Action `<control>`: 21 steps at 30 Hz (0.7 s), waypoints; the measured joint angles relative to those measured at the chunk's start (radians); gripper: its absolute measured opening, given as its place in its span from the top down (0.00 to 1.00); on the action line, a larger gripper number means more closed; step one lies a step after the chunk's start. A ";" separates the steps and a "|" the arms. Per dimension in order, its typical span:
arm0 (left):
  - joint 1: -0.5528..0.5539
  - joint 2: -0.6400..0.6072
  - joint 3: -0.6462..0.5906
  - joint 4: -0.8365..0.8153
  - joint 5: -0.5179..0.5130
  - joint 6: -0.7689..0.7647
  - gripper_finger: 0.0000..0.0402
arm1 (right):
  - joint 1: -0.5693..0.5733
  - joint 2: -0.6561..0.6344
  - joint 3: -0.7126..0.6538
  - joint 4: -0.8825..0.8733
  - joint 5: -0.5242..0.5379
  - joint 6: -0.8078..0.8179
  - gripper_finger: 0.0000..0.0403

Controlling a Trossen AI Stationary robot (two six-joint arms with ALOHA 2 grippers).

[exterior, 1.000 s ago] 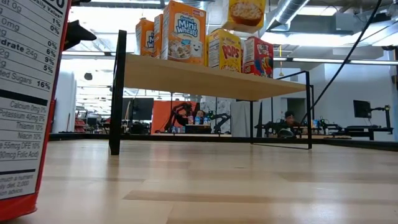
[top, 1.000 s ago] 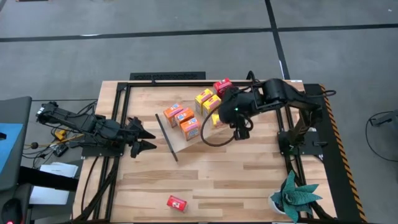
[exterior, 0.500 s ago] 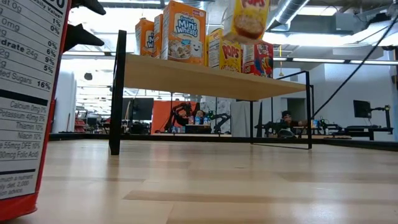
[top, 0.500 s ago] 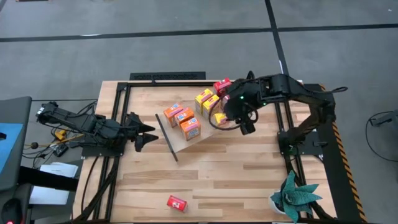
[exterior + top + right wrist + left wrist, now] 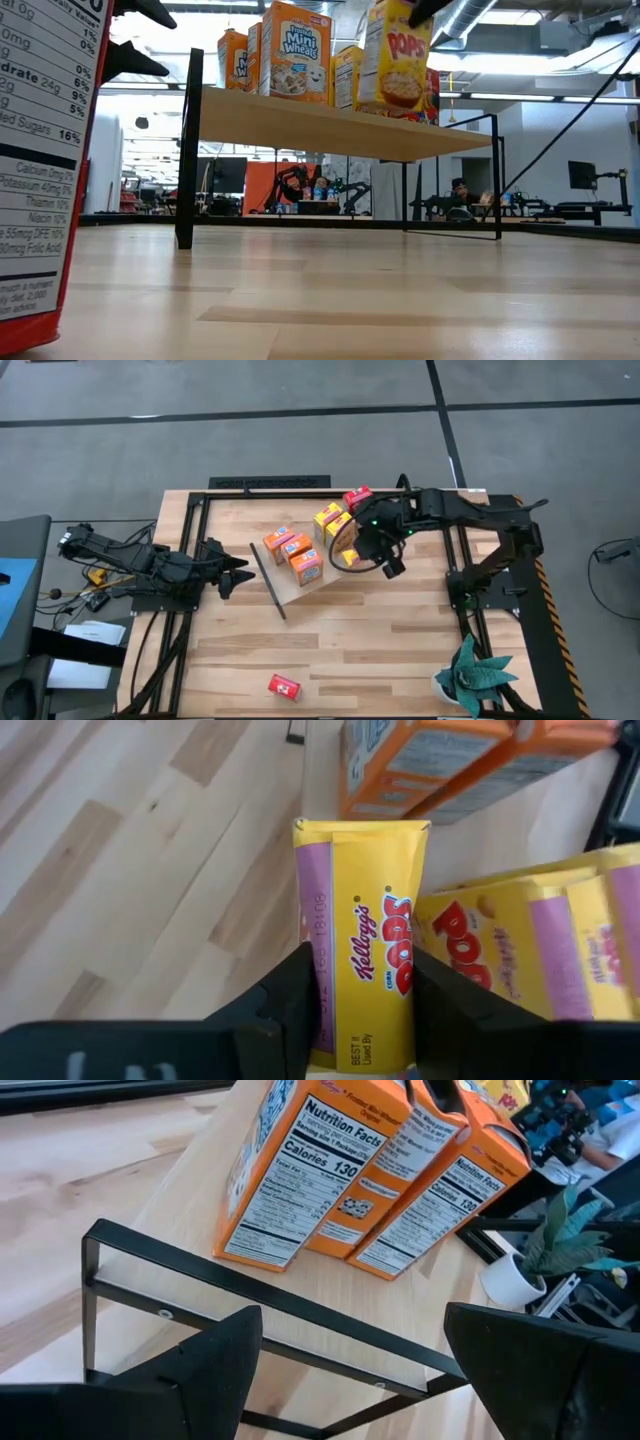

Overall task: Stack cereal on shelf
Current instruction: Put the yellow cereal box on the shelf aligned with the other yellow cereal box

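— Where is the yellow box (image 5: 372, 952) relative to the right gripper (image 5: 360, 1005)?

— Clamped between its two dark fingers (image 5: 292, 995), one on each broad side, with the box's top flap pointing toward the wrist. In the low view the yellow box is above the front edge of the shelf (image 5: 320, 122), just in front of the other yellow boxes (image 5: 347, 78); I cannot tell whether its bottom touches the board.

— And from overhead?

— The right gripper sits over the shelf's right part, beside the yellow pair and the red box (image 5: 357, 495) behind them. Three orange boxes (image 5: 293, 553) stand in a row nearer the shelf's left end.

— What about the left arm?

— The left gripper (image 5: 232, 563) hangs off the shelf's left end, near the black rod frame (image 5: 250, 1295), its fingers spread wide with nothing between them. Its wrist view looks past the frame at the orange boxes' nutrition panels.

— Anything else on the surface (image 5: 400, 650)?

— A lone red box (image 5: 285, 686) lies near the front edge, well apart from the shelf, and a small potted plant (image 5: 475, 670) stands at the front right corner.
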 joint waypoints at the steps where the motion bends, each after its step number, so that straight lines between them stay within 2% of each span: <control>1: 0.000 0.000 0.000 0.000 -0.001 -0.001 0.24 | -0.003 -0.001 0.000 0.000 -0.002 -0.012 0.63; 8: 0.000 0.000 0.000 0.000 -0.003 -0.004 0.24 | -0.046 -0.002 0.001 0.008 -0.012 -0.055 0.61; 15: 0.000 0.000 0.000 0.000 -0.003 -0.012 0.24 | -0.088 -0.002 0.001 0.008 -0.070 -0.059 0.61; 21: 0.000 0.000 0.000 0.001 -0.003 -0.012 0.24 | -0.099 0.054 0.000 -0.004 -0.115 -0.072 0.62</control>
